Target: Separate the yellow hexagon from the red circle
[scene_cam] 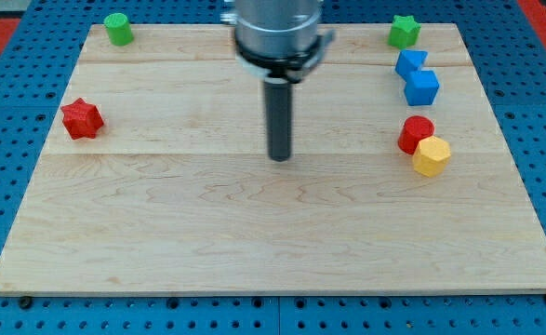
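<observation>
Yellow hexagon [431, 156] touches red circle [416, 134] at frame right; my tip [280, 157], bare rod without jaws, sits mid-board, approach pending.

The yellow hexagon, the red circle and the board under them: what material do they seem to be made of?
Yellow hexagon and red circle: probably painted wood or plastic, since the colour is even, opaque and slightly glossy. Board: light, unpainted wood, with visible grain lines and plank seams, matte finish.
</observation>
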### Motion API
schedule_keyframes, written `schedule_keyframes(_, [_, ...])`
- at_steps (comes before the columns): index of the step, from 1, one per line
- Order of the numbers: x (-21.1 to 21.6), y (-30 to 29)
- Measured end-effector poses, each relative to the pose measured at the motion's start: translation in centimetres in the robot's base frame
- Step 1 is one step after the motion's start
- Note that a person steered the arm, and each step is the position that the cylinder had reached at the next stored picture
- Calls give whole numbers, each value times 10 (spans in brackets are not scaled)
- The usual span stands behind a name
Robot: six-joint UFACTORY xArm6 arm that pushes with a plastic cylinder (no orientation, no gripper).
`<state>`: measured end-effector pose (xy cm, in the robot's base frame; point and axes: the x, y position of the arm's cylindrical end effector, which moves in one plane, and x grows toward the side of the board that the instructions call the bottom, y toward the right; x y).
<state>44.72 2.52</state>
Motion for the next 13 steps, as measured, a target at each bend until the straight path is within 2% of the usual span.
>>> schedule_keyframes(1, [11, 49])
schedule_keyframes(2, [30, 69])
schedule_keyframes(4, [31, 145])
schedule_keyframes(6, [31, 194])
schedule_keyframes(7, [30, 200])
schedule_keyframes(9, [65, 177])
schedule_keyframes(12, [-9, 180])
schedule_keyframes(13, [-18, 180])
